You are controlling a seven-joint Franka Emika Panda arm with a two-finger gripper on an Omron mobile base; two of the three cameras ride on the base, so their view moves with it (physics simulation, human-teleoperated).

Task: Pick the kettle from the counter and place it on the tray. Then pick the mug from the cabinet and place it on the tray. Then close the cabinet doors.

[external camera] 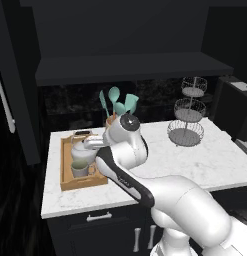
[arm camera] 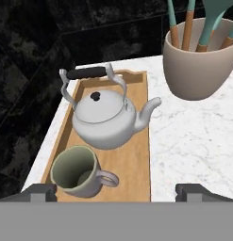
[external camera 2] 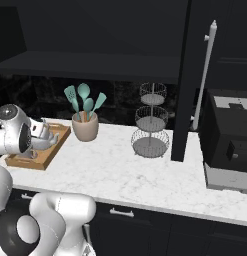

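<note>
The pale grey kettle (arm camera: 104, 120) with its dark handle stands on the far half of the wooden tray (arm camera: 137, 160). The small mug (arm camera: 78, 172) with a pale green inside stands upright on the tray's near half, just in front of the kettle. My gripper (arm camera: 120, 192) hovers above the tray's near end, open, its fingertips (arm camera: 42, 190) wide apart and holding nothing. From the left base, the tray (external camera: 66, 172), the kettle (external camera: 81, 154) and the mug (external camera: 79, 169) sit at the marble counter's (external camera: 195, 155) left end. Both black cabinet doors (external camera 2: 191, 75) stand open.
A tan utensil pot (arm camera: 198, 66) with teal spatulas stands right of the tray. A three-tier wire stand (external camera 2: 151, 122) sits mid-counter. A dark appliance (external camera 2: 230, 140) is at the far right. The left door's handle (external camera: 5, 100) hangs at the left edge.
</note>
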